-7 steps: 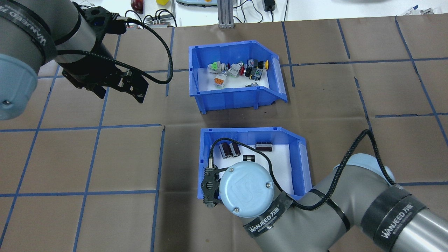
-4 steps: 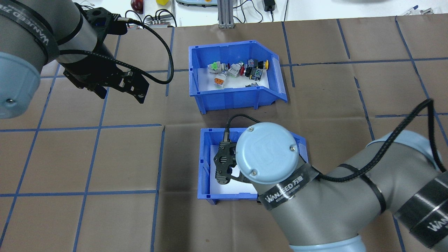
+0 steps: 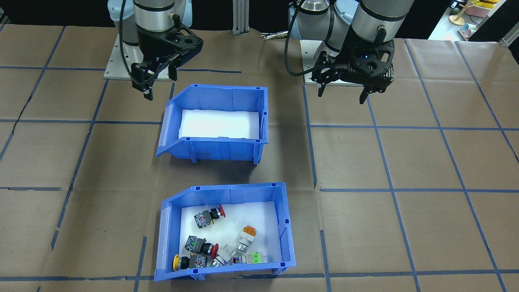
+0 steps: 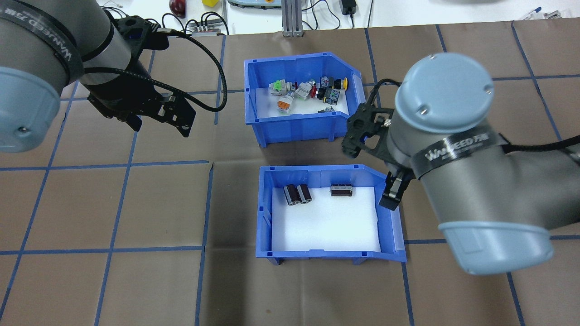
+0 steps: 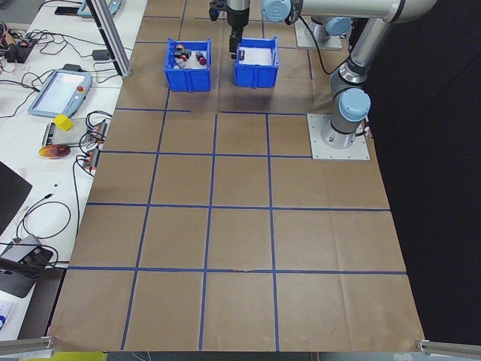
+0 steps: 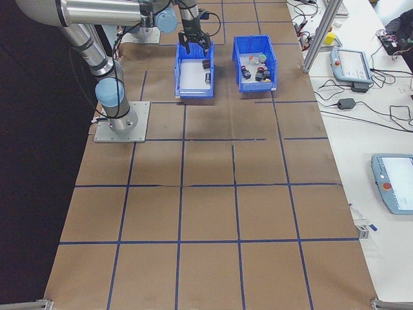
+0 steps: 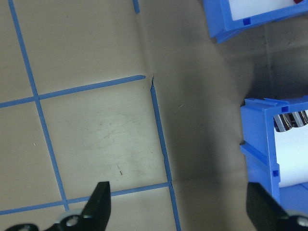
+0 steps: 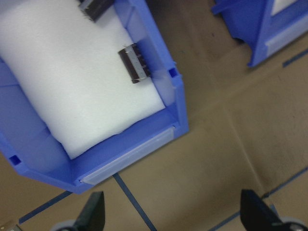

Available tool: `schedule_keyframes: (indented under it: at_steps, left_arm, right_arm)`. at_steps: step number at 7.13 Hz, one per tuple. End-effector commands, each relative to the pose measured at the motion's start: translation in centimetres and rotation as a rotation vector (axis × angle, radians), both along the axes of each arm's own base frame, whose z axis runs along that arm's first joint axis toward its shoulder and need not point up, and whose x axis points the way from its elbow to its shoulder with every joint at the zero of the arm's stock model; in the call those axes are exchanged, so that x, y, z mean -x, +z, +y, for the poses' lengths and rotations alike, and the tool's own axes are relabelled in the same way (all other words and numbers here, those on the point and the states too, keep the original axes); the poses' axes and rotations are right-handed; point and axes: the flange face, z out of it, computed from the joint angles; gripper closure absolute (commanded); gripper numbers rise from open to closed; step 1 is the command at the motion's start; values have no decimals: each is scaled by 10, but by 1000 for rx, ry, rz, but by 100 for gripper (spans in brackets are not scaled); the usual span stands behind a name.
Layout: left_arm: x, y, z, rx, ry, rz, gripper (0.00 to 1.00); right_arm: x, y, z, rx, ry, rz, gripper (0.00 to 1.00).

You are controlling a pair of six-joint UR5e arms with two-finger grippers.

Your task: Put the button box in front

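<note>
Holding coloured push-buttons on white foam, the blue plastic button box (image 4: 299,122) sits between both spread hands.

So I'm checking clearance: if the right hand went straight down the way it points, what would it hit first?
Probably bare table paper, just past the open front lip of the cylinder bin; depth is unclear. The right hand is open.

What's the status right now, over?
Left gripper open, empty, off to the side. Right gripper open, empty, beside the bin of black cylinders. Button box untouched on the far side, that bin between it and the robot.
</note>
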Motion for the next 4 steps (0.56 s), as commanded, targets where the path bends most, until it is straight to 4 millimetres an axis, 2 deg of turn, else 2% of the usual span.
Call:
schedule_keyframes:
  at_steps: [1, 2, 3, 4]
  left_arm:
    - [0, -2, 0, -3, -8, -2, 1]
    - [0, -5, 0, -11, -7, -2, 1]
    - [0, -11, 3, -21, -10, -3, 1]
    - [0, -13, 2, -14, -8, -3, 1]
  right_arm:
    - [54, 28, -31, 51, -342, -87, 0]
    - [72, 39, -39, 93, -561, -120, 0]
    - [74, 46, -41, 86, -769, -164, 0]
    - [66, 55, -51, 75, -908, -274, 0]
